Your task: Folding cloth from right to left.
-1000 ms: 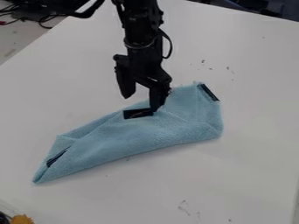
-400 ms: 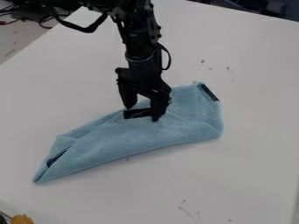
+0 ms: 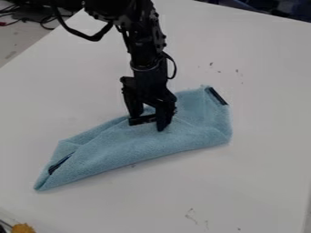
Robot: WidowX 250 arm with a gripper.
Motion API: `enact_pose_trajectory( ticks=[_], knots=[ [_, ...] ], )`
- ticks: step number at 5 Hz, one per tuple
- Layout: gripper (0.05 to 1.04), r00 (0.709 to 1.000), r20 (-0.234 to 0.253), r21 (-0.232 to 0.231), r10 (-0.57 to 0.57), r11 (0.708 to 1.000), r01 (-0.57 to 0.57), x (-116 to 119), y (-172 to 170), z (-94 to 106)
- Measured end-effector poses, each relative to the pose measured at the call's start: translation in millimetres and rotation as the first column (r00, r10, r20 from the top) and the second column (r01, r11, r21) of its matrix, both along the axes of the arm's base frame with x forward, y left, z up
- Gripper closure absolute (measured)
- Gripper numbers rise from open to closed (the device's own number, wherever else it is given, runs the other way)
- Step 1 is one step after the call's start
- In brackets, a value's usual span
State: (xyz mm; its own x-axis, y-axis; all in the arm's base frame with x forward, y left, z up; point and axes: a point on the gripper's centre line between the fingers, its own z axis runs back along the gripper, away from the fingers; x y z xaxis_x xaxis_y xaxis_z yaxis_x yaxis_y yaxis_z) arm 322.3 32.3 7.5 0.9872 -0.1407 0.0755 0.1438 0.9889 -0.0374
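Note:
The black gripper (image 3: 149,122) hangs down at the upper middle edge of the cloth, its two fingers apart on either side of a dark patch on the fabric. The light blue cloth (image 3: 133,144) lies folded in a long slanted shape from the lower left to the upper right, with dark strips at its right corner and near its left end. The fingertip on the right of the picture is over the cloth, and the one on the left of the picture stands by its upper edge. Whether the tips press on the fabric cannot be told.
The white table (image 3: 249,182) surrounds the cloth and has a few small dark marks on it. An orange-yellow object (image 3: 23,228) sits at the bottom left corner. Dark cables (image 3: 45,19) lie beyond the table's edge at the top left.
The gripper has come lower and slightly toward the camera, and its fingers look somewhat closer together. The cloth has stayed in place.

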Motion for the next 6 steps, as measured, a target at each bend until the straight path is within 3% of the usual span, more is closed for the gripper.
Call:
enact_pose_trajectory(
  ticks=[1, 3, 4, 5, 6],
  knots=[
    [0.122, 1.0, 0.008, -0.008, 0.004, 1.0, -0.004, 1, 2, -0.3],
    [0.647, 1.0, -0.012, 0.023, 0.016, 1.0, -0.016, -4, 3, -0.5],
    [0.809, 1.0, -0.017, 0.035, 0.02, 0.999, -0.019, -7, 2, 4.3],
    [0.924, 1.0, -0.017, 0.045, 0.027, 0.999, -0.026, -7, 1, 6.1],
    [0.948, 1.0, 0.014, 0.063, 0.026, 0.998, -0.026, -5, -4, 17.5]
  ],
)
